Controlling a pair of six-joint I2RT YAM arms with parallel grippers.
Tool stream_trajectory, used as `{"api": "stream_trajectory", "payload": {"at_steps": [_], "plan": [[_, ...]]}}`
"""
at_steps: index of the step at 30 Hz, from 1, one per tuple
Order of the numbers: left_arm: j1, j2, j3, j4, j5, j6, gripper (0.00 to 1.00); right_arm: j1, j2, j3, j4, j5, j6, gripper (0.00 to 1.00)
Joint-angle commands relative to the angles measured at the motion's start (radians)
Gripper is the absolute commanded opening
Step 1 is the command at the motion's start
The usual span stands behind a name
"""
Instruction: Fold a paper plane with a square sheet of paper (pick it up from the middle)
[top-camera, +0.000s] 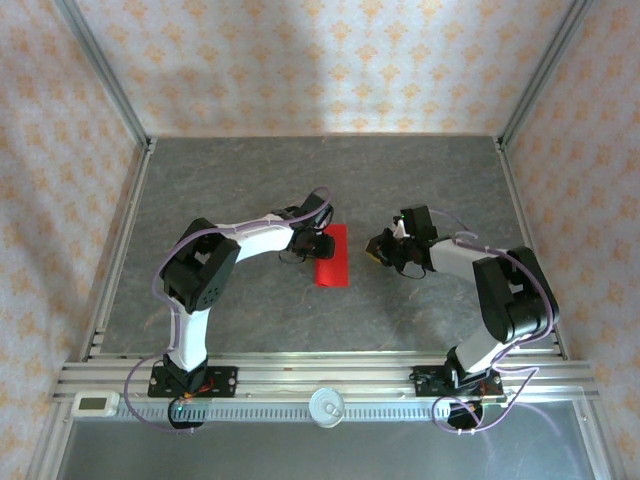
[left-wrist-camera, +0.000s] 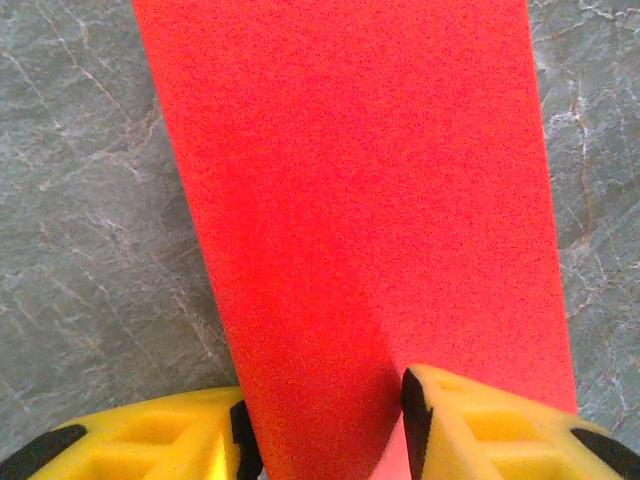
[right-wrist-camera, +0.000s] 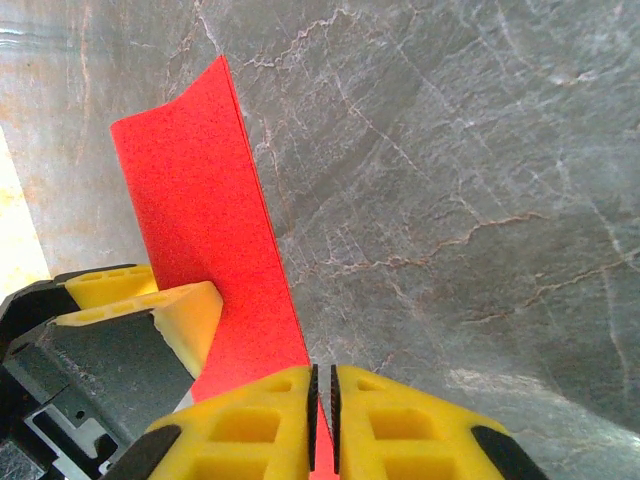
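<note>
The square sheet of paper lies on the grey table as a narrow bright red strip between the two arms. My left gripper is at the middle of its left long edge. In the left wrist view the sheet runs away from the left gripper, which is open, its yellow fingers set either side of a shaded band of red. My right gripper sits just right of the sheet. In the right wrist view it is shut to a thin slit over the edge of the sheet. A left finger rests on the red.
The grey marbled table has patterned walls on three sides. An aluminium rail carries both arm bases along the near edge. A round white disc and a small white device sit on the rail.
</note>
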Motion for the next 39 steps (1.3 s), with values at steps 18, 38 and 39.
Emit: {"api": "stream_trajectory", "payload": {"at_steps": [18, 38, 39], "plan": [[0.039, 0.122, -0.020, 0.005, -0.165, 0.056, 0.48, 0.025, 0.026, 0.053, 0.005, -0.011, -0.010, 0.15], [0.039, 0.124, -0.017, -0.004, -0.169, 0.058, 0.46, 0.028, 0.030, 0.053, 0.003, -0.008, -0.010, 0.14], [0.039, 0.124, -0.017, -0.005, -0.171, 0.058, 0.46, 0.028, 0.030, 0.053, 0.003, -0.009, -0.010, 0.14]]}}
